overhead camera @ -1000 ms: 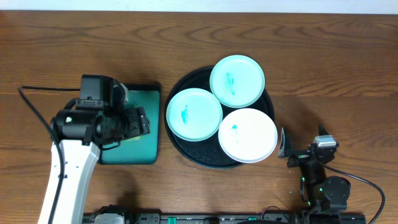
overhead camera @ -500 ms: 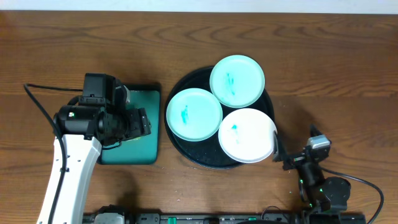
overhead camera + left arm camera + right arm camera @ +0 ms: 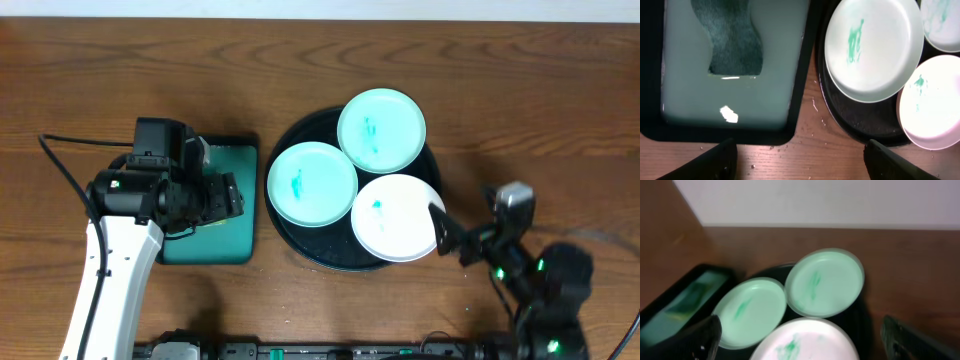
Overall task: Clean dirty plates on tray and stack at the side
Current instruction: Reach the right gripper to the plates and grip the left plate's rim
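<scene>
The black tray point(image 3: 297, 130) holds three plates: a mint plate point(image 3: 381, 130) at the back, a mint plate point(image 3: 312, 183) on the left and a white plate point(image 3: 397, 217) at the front right. Each has a blue-green smear. My right gripper point(image 3: 452, 238) is open, just off the white plate's right edge. In the right wrist view its open fingers point(image 3: 807, 347) frame the white plate point(image 3: 805, 337), with both mint plates point(image 3: 824, 282) point(image 3: 750, 312) beyond. My left gripper point(image 3: 228, 195) is open and empty over the teal tray. Its wrist view shows the fingers point(image 3: 800, 165) above bare wood.
A rectangular teal tray point(image 3: 235, 160) with a black rim lies left of the black tray. It holds a dark green sponge point(image 3: 735, 40), seen in the left wrist view. A black cable point(image 3: 60, 165) loops at the far left. Small crumbs lie on the wood point(image 3: 815, 145).
My right gripper has moved left and forward to the white plate's right edge, and that arm has lifted. The left arm and the plates have hardly moved.
</scene>
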Available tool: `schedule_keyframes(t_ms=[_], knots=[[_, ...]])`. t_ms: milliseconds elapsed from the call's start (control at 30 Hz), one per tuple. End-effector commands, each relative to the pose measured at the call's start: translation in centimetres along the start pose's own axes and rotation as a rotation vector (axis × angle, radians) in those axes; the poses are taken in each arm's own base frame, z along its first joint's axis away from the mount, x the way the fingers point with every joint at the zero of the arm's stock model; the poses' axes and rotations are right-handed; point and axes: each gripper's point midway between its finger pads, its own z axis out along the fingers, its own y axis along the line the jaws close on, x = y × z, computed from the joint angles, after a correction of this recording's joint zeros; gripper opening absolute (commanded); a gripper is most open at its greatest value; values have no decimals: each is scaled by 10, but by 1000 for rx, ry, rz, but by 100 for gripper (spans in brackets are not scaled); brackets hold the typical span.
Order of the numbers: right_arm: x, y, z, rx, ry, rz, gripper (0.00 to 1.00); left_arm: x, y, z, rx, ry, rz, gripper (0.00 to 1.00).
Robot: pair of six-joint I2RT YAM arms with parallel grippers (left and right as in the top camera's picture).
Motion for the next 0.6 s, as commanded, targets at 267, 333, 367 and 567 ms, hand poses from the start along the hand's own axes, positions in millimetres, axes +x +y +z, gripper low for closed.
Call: schedule_keyframes(t_ms=[267,333,367,567], knots=[[-36,24,70,-159,552,158,99,-6,-4,-5,10,-25,4,81],[-29,29,82,-135,665,141,99,-7,-4,-5,12,-29,5,81],[-18,28,91,-75,770,111,99,-7,-5,-5,12,-30,5,81],[19,16,107,167,973,56,99,-7,-4,-5,12,-30,5,81]])
